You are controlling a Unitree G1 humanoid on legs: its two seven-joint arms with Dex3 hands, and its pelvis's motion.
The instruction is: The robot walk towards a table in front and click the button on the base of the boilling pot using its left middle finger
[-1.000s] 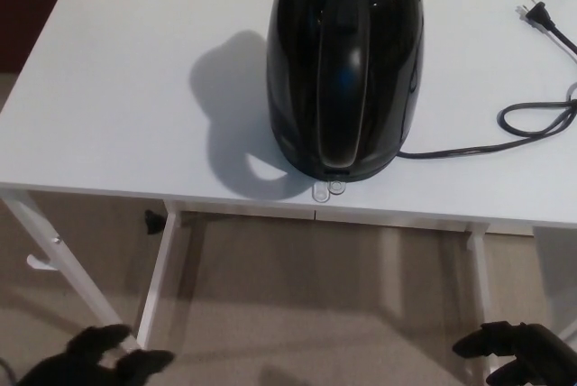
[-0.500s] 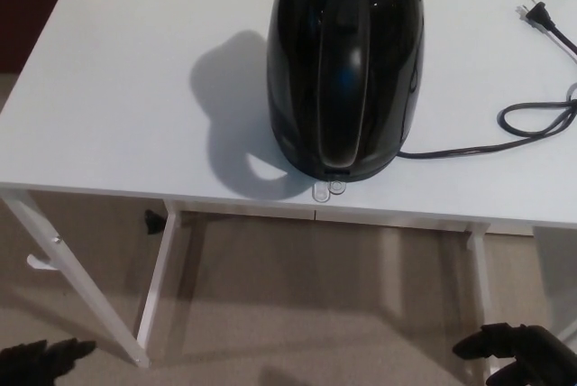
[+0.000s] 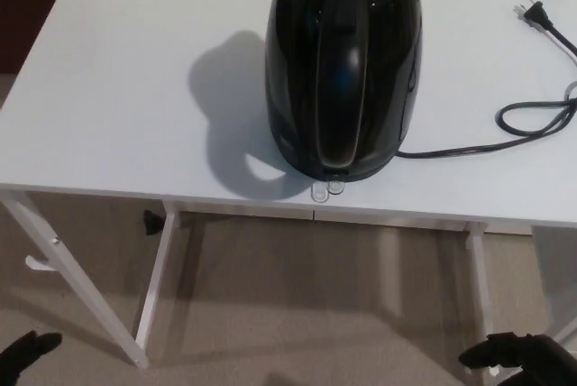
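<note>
Black boiling pot [image 3: 343, 66] upright near the white desk's [image 3: 117, 106] front edge, button [image 3: 329, 189] overhanging toward open floor, left robot hand [image 3: 22, 353] and right robot hand [image 3: 523, 362] low at frame corners, finger state unclear.

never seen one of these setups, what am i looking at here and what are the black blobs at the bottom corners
The picture comes from a camera on a humanoid robot's head, looking down at what stands before it. The black blobs are its own hands: the left hand at the bottom left corner and the right hand at the bottom right. Both hang low over the carpet and hold nothing. Too little of them shows to tell how the fingers are set. Ahead is a white table. On it stands a black electric kettle, with a small clear button at its base near the table's front edge. Its black power cord lies unplugged to the right.
</note>
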